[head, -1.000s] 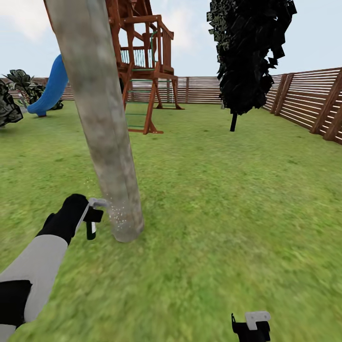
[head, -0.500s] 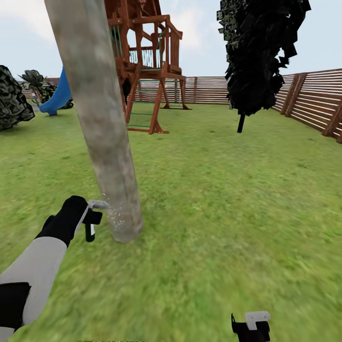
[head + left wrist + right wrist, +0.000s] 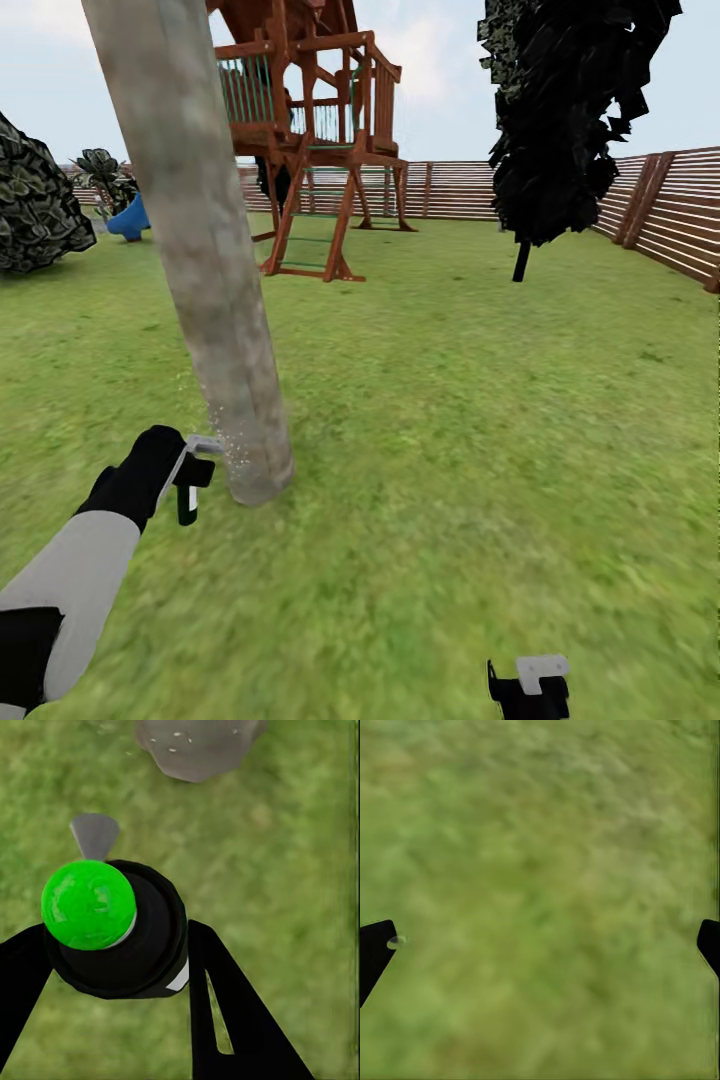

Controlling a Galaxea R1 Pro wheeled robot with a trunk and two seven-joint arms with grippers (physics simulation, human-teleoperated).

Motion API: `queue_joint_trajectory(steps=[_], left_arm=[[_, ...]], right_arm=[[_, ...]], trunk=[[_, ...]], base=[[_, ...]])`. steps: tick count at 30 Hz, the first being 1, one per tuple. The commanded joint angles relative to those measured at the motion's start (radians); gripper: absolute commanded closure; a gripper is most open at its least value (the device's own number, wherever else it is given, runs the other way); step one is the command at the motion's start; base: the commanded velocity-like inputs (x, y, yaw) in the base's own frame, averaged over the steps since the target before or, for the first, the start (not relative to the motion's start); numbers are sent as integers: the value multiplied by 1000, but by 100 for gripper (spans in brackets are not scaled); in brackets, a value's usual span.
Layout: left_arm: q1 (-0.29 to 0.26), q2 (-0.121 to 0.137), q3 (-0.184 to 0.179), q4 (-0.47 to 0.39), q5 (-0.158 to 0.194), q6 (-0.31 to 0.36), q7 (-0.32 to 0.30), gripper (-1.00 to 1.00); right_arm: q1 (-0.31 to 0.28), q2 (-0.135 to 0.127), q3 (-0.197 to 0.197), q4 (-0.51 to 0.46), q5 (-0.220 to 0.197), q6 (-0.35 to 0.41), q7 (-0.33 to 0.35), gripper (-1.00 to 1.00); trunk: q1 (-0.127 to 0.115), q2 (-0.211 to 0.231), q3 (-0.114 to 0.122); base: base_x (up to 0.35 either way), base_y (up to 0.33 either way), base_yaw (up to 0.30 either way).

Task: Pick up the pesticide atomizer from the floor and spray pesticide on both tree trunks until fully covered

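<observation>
While left pincer [image 3: 185, 470] pinches the atomizer [image 3: 112, 926] w/ droplets hitting trunk [image 3: 205, 260] base only, upper bark may go unsprayed. Right pincer [image 3: 540, 945] is spread, idle.

Right tool [image 3: 540, 949] fingertips [image 3: 373, 945] spread wide over blurred grass [image 3: 547, 855]

The pesticide atomizer [image 3: 190, 478], a black bottle with a green cap and grey nozzle, hangs upright at seven o'clock, clamped in the left tool [image 3: 178, 472]. Its nozzle points at the pale mottled tree trunk [image 3: 210, 290] just beside it, whose base is speckled with white droplets.
</observation>
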Motion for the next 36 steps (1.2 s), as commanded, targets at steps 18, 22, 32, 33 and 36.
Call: queue_joint_trajectory(steps=[18, 22, 32, 33, 36], left_arm=[[0, 1, 6, -1, 1, -3, 9, 100], [-1, 0, 8, -1, 1, -4, 11, 100], [0, 2, 9, 2, 0, -3, 11, 100], [7, 6, 10, 11, 0, -6, 10, 100], [43, 21, 10, 26, 0, -12, 9, 100]], right_arm=[[0, 2, 0, 0, 0, 0, 0, -100], [0, 2, 0, 0, 0, 0, 0, -100], [0, 2, 1, 0, 0, 0, 2, -100], [0, 2, 1, 0, 0, 0, 2, -100], [0, 2, 1, 0, 0, 0, 2, -100]], trunk=[[0, 0, 0], [0, 0, 0], [0, 0, 0], [0, 0, 0], [0, 0, 0]], base=[[20, -274, 0], [150, -262, 58], [76, -266, 259], [1, -272, 131], [0, -272, 34]])
